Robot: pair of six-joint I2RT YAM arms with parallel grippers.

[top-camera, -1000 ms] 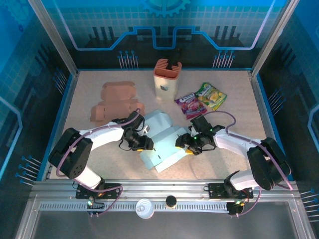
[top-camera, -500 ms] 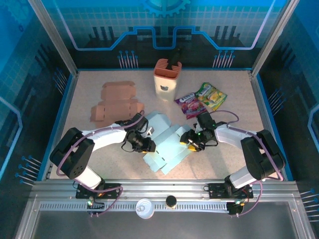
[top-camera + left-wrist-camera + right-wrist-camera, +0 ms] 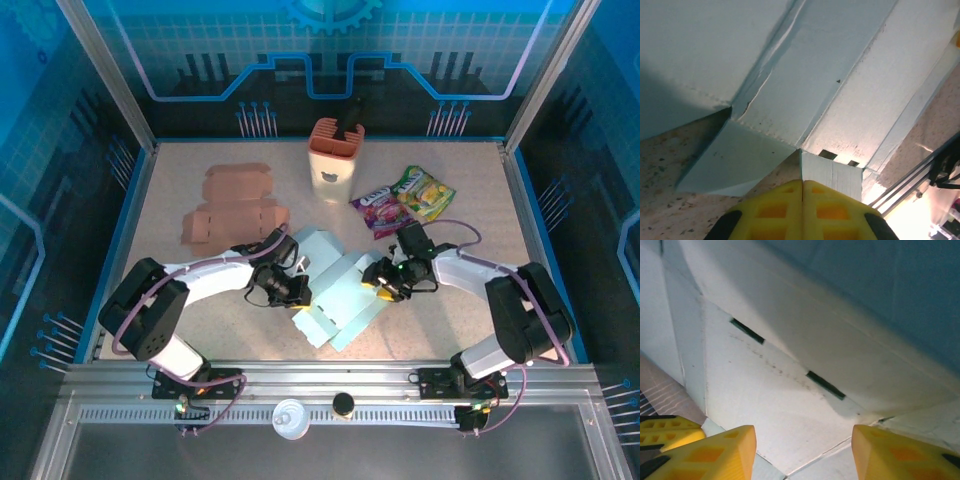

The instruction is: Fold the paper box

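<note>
Left gripper (image 3: 802, 184) jaws pressed shut, small tab of pale blue flat paper box (image 3: 840, 100) at tips. Right gripper (image 3: 803, 435) jaws apart, slotted box panel ahead.

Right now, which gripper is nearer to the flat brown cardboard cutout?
Left. The left gripper sits in front of the brown cardboard cutout, at the left edge of the light blue paper box; the right gripper is across that box, to the cutout's right.

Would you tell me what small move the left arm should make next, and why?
Probably lift the left gripper slightly to raise the flap at its shut tips: the blue paper box lies largely unfolded, and the right gripper hangs open over it.
</note>
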